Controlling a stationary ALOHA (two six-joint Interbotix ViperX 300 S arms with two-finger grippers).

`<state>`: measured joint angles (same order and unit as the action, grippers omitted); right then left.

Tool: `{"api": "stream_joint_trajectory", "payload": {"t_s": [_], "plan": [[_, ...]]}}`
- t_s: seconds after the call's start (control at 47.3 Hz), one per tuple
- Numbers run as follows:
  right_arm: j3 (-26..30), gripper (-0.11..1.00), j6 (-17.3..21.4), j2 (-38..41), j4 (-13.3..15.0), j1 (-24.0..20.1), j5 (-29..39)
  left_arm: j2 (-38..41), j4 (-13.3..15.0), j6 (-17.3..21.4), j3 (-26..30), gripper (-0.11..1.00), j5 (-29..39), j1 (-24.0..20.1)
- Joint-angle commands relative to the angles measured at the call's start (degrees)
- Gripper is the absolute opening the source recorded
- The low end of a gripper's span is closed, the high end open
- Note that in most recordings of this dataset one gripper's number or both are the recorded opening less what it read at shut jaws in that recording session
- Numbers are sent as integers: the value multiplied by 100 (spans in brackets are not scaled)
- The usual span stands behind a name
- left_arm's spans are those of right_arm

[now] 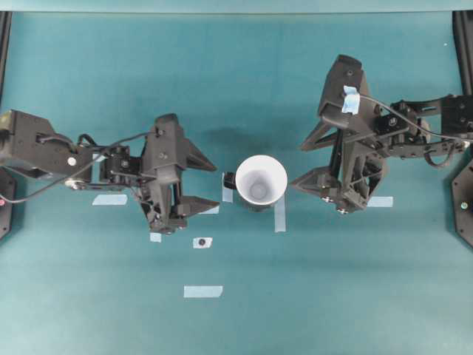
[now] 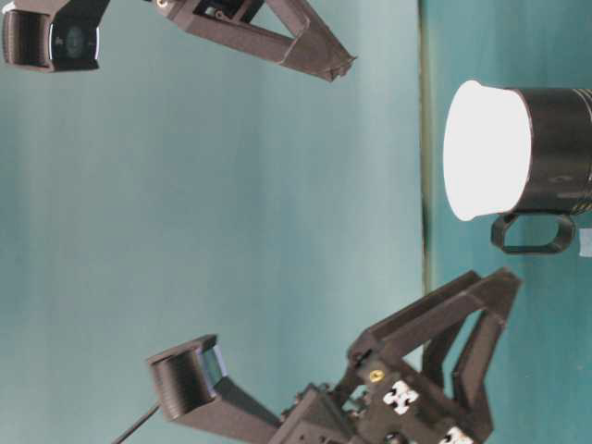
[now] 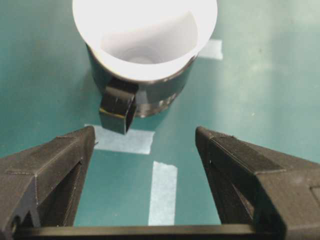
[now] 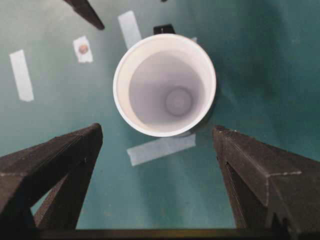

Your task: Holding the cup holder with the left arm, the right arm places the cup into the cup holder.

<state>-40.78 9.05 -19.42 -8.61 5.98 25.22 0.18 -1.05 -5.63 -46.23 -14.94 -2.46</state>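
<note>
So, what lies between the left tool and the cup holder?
In the left wrist view, only bare table with pale tape strips separates the open left tool from the cup holder.

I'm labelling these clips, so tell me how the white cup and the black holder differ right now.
The cup is plain white with a flared rim; the holder is glossy black and cylindrical. The holder has a stubby side handle; the cup has none. The cup sits inside, its rim above the holder. Both stand upright on the table, untouched by either hand.
</note>
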Motion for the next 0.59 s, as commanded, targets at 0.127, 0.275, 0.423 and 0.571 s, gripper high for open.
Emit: {"api": "stream_joint_trajectory", "payload": {"t_s": [0.127, 0.275, 0.423, 0.571], "plan": [[44, 93, -70, -88, 18, -18, -18, -272, -18, 0, 44, 88, -9, 9], [44, 93, -79, -88, 18, -26, -18, -272, -18, 9, 44, 88, -9, 18], [44, 93, -79, -88, 18, -18, -18, -281, -18, 9, 44, 88, -9, 26], [44, 93, -70, -97, 18, -18, -35, -281, -18, 9, 44, 88, -9, 26]]}}
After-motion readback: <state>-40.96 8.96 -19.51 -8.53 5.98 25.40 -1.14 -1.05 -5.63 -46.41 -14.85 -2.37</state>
